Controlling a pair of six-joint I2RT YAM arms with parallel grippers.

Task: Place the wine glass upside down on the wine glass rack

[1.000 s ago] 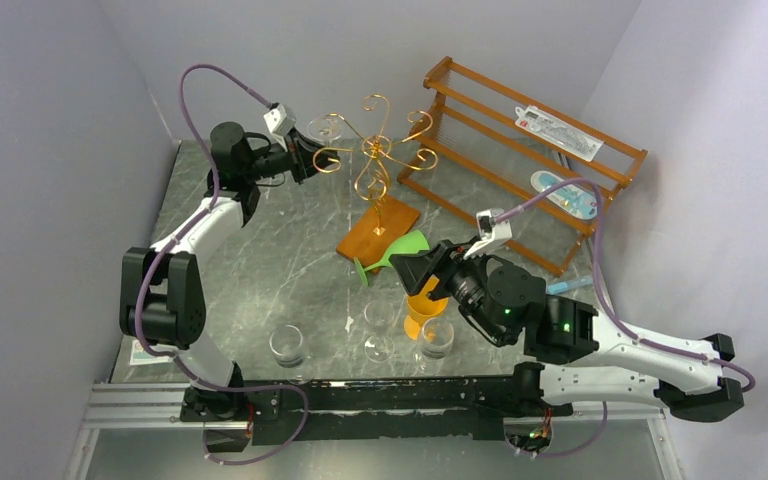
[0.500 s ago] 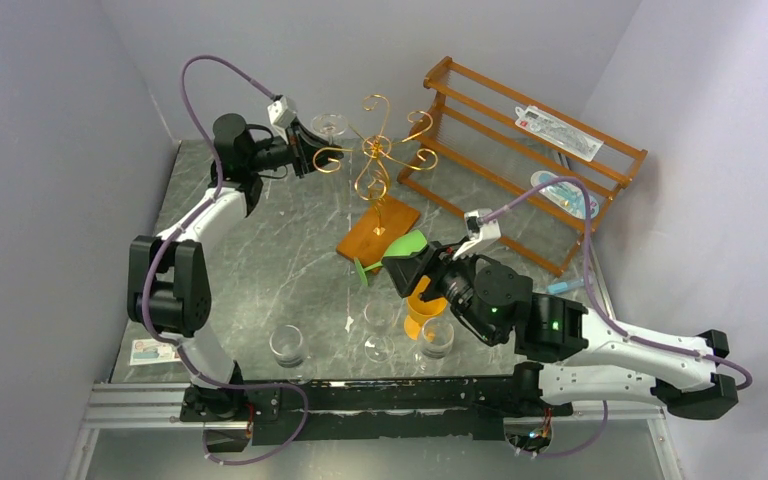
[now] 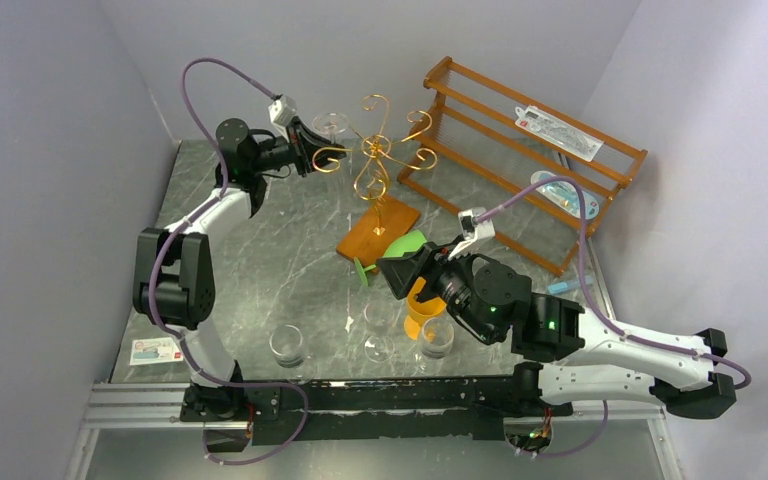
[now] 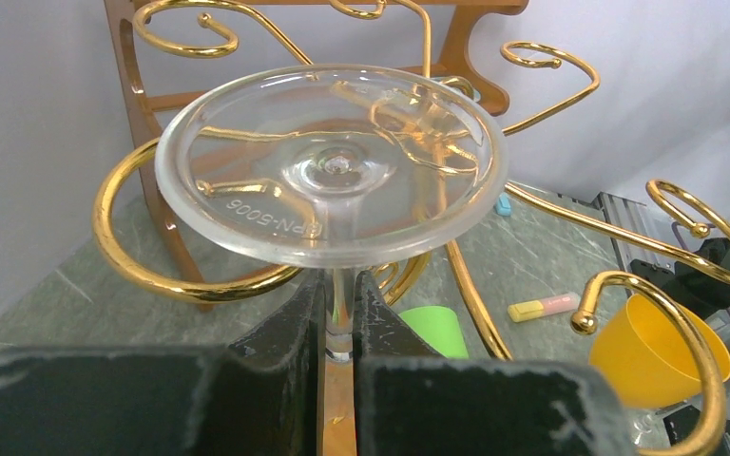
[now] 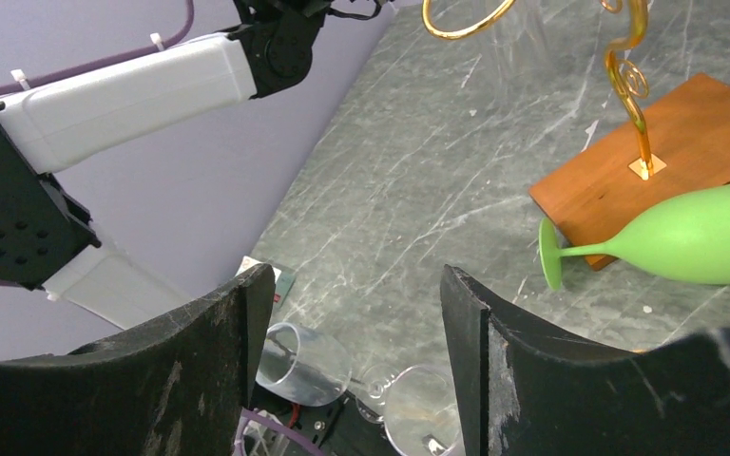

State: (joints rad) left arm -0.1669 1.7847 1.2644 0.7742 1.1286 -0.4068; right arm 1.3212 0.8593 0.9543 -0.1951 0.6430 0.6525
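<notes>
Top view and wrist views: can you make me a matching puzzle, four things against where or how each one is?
1 clear wine glass
2 green goblet
3 right gripper
4 white packet

a on the slatted shelf
b open, empty
c lying on its side by the rack
d upside down, stem pinched by the left gripper

Pairs: 1-d, 2-c, 3-b, 4-a
</notes>
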